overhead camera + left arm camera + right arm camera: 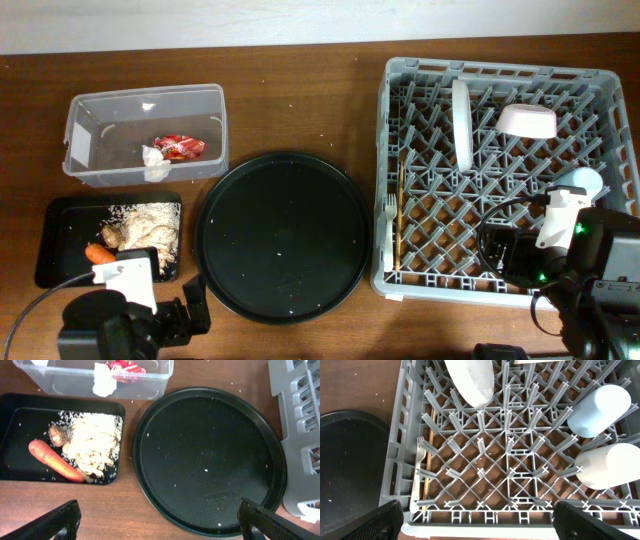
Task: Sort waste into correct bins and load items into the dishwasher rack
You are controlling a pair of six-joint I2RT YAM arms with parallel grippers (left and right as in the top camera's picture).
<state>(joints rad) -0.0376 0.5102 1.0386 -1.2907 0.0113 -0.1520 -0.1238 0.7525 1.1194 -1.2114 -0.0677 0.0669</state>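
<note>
Rack: I see the dishwasher rack [500, 70] on the right, holding the white plate [461, 122] on edge, pink bowl [527, 121], light-blue cup [598, 410] beside the white cup [610, 466], and the fork [416, 480] and chopsticks [399, 215] by its left wall.
Clear tub [90, 105]: far left; red wrapper [180, 147] and tissue [153, 160] inside.
Black tray [65, 235]: holds food scraps [95, 447], carrot [54, 460], brown scrap [59, 434].
Left gripper [159, 510]: I read it spread wide and empty, just left of the round tray [283, 235].
Right gripper [477, 510]: spread wide, empty, over the rack's near edge.

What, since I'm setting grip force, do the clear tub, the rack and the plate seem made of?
Clear tub: translucent glossy plastic; the red wrapper shows through its wall. Dishwasher rack: matte grey moulded plastic, uniform lattice and pegs. White plate: smooth, slightly glossy, ceramic or melamine; cannot tell which.
</note>
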